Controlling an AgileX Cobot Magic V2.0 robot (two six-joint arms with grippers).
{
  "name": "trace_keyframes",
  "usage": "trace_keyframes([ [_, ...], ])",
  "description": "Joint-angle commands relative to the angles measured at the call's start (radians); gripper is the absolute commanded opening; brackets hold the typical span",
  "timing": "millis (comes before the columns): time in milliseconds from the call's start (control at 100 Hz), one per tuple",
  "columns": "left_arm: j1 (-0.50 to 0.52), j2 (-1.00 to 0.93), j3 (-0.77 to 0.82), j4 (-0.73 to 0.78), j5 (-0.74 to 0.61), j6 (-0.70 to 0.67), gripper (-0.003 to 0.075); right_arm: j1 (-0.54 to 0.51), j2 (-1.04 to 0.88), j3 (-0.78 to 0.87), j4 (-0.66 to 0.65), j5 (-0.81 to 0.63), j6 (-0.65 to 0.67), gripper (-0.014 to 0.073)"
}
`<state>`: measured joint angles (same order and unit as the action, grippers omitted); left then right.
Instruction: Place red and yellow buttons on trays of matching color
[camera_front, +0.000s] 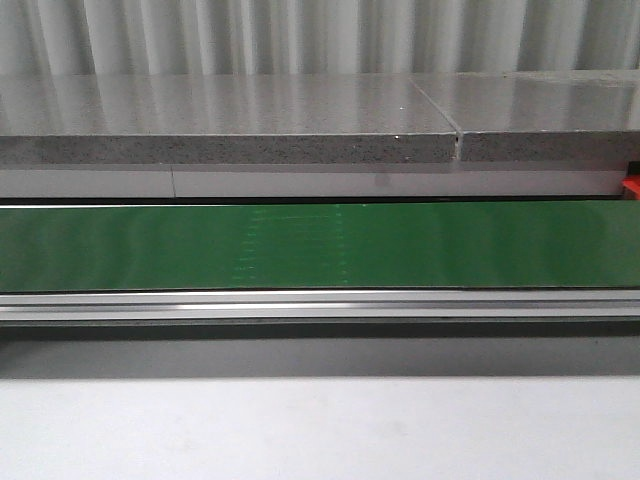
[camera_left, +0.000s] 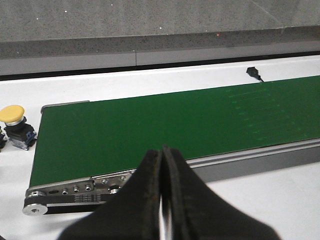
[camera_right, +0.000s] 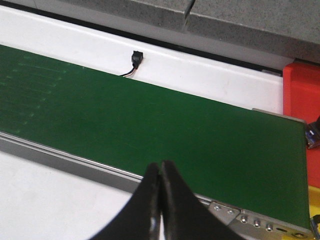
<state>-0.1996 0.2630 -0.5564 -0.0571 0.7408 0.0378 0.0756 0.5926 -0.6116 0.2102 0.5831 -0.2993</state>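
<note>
The task is under way as far as the views show: a black switch body rests on the red tray. The green conveyor belt (camera_front: 320, 245) carries nothing in the front view or in either wrist view. One yellow button (camera_left: 12, 114), mounted on a black switch body, stands on the white table (camera_left: 280, 200) just beside the belt's end roller, as seen in the left wrist view; no red button is identifiable in any view. A red tray (camera_right: 301, 92) lies beyond the opposite end of the belt in the right wrist view, and a yellow edge at that view's corner may belong to the yellow tray, though this cannot be confirmed. The left gripper (camera_left: 162, 200) has its fingers pressed together and holds nothing; the right gripper (camera_right: 160, 210) is likewise closed and empty. Both hover at the near rail. Some picking and placing remains. No brand, label, or legible writing is visible.
</note>
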Motion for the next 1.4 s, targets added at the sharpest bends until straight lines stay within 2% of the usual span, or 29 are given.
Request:
trace_keyframes([
  [0, -0.006, 0.011, -0.026, -0.013, -0.071, 0.001, -0.0021, 0.001, -0.028, -0.021, 0.022, -0.055, -0.006, -0.0069],
  [140, -0.006, 0.021, -0.026, -0.013, -0.053, -0.001, -0.0021, 0.001, -0.038, -0.021, 0.022, -0.051, -0.006, -0.0069],
  [280, -0.006, 0.087, -0.026, -0.013, -0.046, -0.06, -0.0021, 0.001, -0.038, -0.021, 0.022, -0.048, -0.006, -0.0069],
  [480, -0.006, 0.258, -0.069, 0.009, -0.05, -0.137, -0.002, 0.001, -0.038, -0.021, 0.022, -0.048, -0.006, -0.0069],
  [680, -0.004, 0.45, -0.158, 0.057, -0.058, -0.137, -0.0013, 0.001, -0.038, -0.021, 0.022, -0.048, -0.006, -0.0069],
  [730, -0.004, 0.494, -0.19, 0.057, -0.058, -0.137, 0.0017, 0.001, -0.038, -0.021, 0.022, -0.048, -0.006, -0.0069],
  [800, -0.004, 0.557, -0.239, 0.057, -0.046, -0.137, 0.0104, 0.001, -0.038, -0.021, 0.022, -0.048, -0.006, -0.0069],
  [980, 0.003, 0.718, -0.387, 0.068, 0.015, -0.137, 0.0429, 0.001, -0.038, -0.021, 0.022, -0.048, -0.006, -0.0069],
  [1040, 0.026, 0.767, -0.427, 0.068, 0.046, -0.137, 0.0465, 0.001, -0.038, -0.021, 0.022, -0.048, -0.006, -0.0069],
  [1260, 0.197, 0.947, -0.581, 0.057, 0.181, -0.137, 0.047, 0.001, -0.038, -0.021, 0.022, -0.048, -0.006, -0.0069],
  [1390, 0.319, 1.046, -0.642, 0.051, 0.259, -0.137, 0.0542, 0.001, -0.038, -0.021, 0.022, -0.048, -0.006, -0.0069],
])
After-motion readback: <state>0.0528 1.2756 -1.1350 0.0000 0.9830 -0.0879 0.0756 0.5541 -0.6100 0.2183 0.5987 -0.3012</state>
